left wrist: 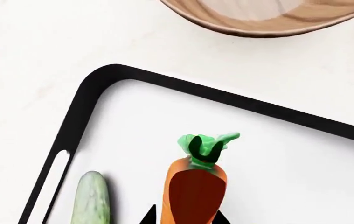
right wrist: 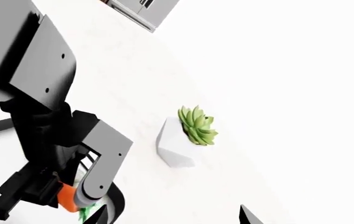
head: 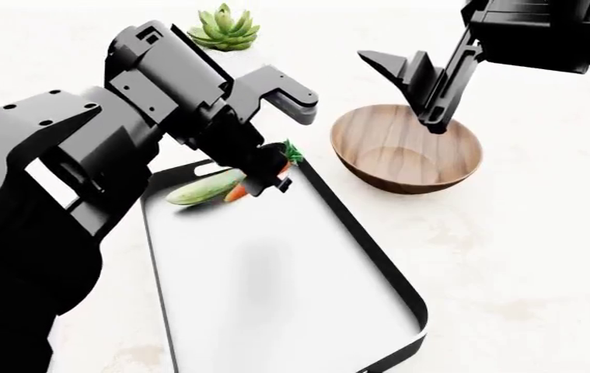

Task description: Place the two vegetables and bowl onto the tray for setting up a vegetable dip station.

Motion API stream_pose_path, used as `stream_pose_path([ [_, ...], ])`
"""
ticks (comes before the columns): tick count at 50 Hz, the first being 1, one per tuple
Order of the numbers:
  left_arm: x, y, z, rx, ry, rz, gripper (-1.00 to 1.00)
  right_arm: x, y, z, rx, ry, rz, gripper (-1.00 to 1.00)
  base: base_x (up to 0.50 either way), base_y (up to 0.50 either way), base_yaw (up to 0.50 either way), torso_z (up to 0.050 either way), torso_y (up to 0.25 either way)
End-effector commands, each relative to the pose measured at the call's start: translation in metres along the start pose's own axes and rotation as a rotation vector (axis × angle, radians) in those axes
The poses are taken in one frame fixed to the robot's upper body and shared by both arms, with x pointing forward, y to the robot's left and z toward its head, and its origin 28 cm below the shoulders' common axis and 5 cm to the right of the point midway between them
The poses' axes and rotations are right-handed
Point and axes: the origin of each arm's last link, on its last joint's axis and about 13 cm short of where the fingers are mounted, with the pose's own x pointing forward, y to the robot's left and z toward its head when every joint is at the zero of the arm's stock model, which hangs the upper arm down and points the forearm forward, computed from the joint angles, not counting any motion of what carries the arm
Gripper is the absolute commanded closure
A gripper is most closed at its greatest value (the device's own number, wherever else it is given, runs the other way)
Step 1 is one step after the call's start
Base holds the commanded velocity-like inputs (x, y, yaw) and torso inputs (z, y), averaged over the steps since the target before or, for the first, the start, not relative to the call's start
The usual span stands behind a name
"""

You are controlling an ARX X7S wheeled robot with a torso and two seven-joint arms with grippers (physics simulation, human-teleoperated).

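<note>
An orange carrot (left wrist: 192, 186) with a green leafy top sits between the fingertips of my left gripper (left wrist: 185, 218), which is shut on it just above the tray's white floor. The light-green cucumber (left wrist: 91, 198) lies on the tray beside it, near a handle slot. The tray's black rim (left wrist: 226, 98) runs past both. In the head view the left gripper (head: 263, 177) holds the carrot (head: 238, 194) next to the cucumber (head: 207, 189) at the far end of the tray (head: 368, 249). The wooden bowl (head: 409, 151) stands on the table to the tray's right. My right gripper (head: 414, 89) hangs open above the bowl, holding nothing.
A green succulent in a white faceted pot (right wrist: 177, 140) stands on the table behind the tray, also visible as the succulent (head: 224, 27) in the head view. The bowl's rim (left wrist: 270, 16) lies just past the tray's corner. The table is white marble.
</note>
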Motion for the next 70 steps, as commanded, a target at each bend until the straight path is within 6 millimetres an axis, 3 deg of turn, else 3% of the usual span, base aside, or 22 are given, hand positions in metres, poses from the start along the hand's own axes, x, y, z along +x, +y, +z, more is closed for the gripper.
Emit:
stream_pose_path([
  [1,0.008,0.002,-0.005,-0.020,-0.012,0.014,1.00,0.000,0.001,0.001,0.004,0.004,0.002,-1.00,0.00,0.00,0.00,0.000,0.000],
  [16,0.024,0.001,-0.015,-0.037,0.011,0.020,1.00,-0.001,0.005,-0.003,0.018,0.010,0.002,-1.00,0.00,0.00,0.00,0.000,0.000],
  [38,0.031,0.000,-0.019,-0.035,0.007,0.010,1.00,-0.001,0.007,-0.003,0.023,0.010,0.004,-1.00,0.00,0.00,0.00,0.000,0.000],
  [39,0.032,0.000,-0.019,-0.034,0.006,0.012,-1.00,-0.001,0.007,-0.003,0.023,0.010,0.003,-1.00,0.00,0.00,0.00,0.000,0.000],
  [57,0.032,0.004,-0.020,-0.016,0.003,0.040,-1.00,-0.001,0.008,-0.004,0.026,0.010,0.003,-1.00,0.00,0.00,0.00,0.000,0.000],
  [64,-0.007,0.024,0.002,0.109,-0.087,0.071,-1.00,-0.004,0.009,-0.008,0.033,0.020,-0.001,-1.00,0.00,0.00,0.00,0.000,0.000],
  [70,-0.060,0.039,0.019,0.142,-0.239,0.060,-1.00,-0.006,0.008,-0.009,0.034,0.030,-0.002,-1.00,0.00,0.00,0.00,0.000,0.000],
])
